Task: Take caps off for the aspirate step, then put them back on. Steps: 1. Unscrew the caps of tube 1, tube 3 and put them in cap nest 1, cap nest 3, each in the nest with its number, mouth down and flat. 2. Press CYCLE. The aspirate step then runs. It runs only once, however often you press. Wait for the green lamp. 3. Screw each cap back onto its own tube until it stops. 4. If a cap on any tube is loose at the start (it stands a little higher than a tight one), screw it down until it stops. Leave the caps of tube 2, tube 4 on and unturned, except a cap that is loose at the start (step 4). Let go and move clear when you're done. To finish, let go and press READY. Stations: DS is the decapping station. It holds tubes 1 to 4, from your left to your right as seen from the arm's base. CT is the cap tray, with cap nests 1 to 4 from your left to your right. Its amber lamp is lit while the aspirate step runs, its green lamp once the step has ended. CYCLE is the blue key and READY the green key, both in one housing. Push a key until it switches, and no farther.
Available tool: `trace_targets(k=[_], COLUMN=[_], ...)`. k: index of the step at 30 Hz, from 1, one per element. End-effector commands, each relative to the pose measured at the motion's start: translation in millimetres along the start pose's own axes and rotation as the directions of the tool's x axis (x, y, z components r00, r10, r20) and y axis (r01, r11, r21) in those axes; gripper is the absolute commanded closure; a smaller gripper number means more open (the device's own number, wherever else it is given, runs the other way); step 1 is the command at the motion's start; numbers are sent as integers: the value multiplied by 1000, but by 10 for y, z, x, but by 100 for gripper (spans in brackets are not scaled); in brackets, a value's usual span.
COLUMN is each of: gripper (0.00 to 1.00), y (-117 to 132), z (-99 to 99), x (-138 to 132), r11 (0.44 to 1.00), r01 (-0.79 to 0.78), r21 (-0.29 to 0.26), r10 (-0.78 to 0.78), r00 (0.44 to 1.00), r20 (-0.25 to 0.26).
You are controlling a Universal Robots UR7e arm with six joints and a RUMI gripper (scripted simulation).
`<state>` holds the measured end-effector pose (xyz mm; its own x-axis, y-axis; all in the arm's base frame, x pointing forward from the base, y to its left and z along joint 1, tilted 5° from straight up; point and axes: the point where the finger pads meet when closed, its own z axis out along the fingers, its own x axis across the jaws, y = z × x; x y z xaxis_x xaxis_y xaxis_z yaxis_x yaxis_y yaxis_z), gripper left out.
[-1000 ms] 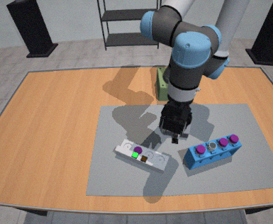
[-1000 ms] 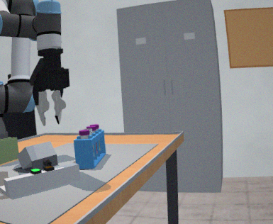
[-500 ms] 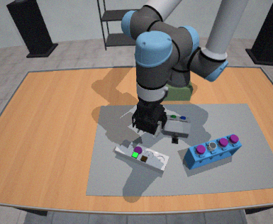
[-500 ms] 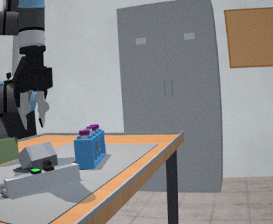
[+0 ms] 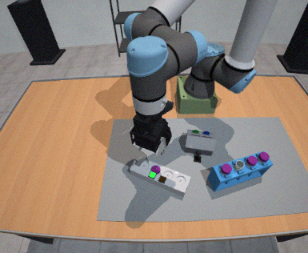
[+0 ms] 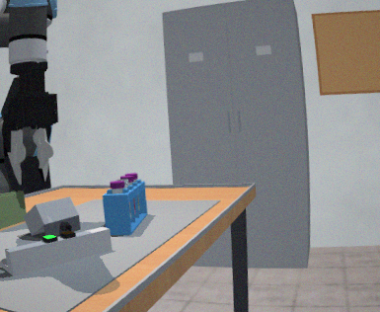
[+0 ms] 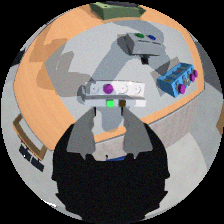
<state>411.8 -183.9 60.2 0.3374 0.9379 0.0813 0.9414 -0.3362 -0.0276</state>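
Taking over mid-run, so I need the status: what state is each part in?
Tube 1: capped
Tube 2: capped
Tube 3: uncapped
Tube 4: capped
Cap nest 3's cap: seated in the nest
Green lamp: lit
Amber lamp: unlit
Gripper: partly open, holding nothing
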Motion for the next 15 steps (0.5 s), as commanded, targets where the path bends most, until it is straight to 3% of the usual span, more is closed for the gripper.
trace_targets(k=[1, 15], gripper=[71, 71], y=[7, 14], z=[137, 737], x=[-8, -10], r11=[1000, 1000], r01=[0, 0], r21=[-1, -1], r10=[0, 0], r00=[1000, 1000], r20=[0, 0])
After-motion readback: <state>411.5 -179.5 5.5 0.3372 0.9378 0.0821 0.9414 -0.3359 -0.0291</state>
